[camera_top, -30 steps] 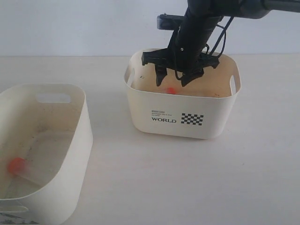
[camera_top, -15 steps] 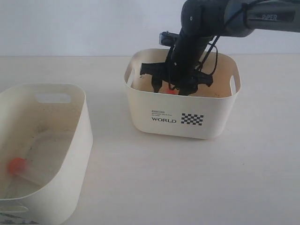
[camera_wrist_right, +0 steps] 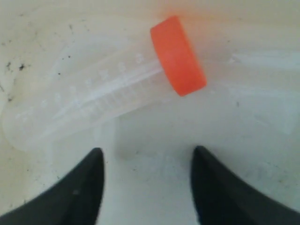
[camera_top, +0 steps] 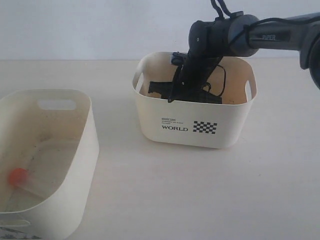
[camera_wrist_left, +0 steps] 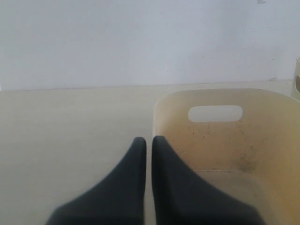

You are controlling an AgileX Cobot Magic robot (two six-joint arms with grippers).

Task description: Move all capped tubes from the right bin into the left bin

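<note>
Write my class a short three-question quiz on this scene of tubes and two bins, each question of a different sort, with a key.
1. True or false: the right arm's fingers pinch the orange-capped tube in the WORLD bin.
2. How many tubes show in the plain bin?
3. The left arm's fingers are: A pressed together, empty; B spread wide; C holding a tube.
Key: 1 false, they stand apart, short of it; 2 one lone tube; 3 A.

Tube [camera_wrist_right: 93, 101]: lying flat on bin floor [camera_wrist_right: 243, 131], orange cap [camera_wrist_right: 178, 56] on.
My claw [camera_wrist_right: 146, 157]: fingers apart, tube just beyond tips, not touching.
</note>
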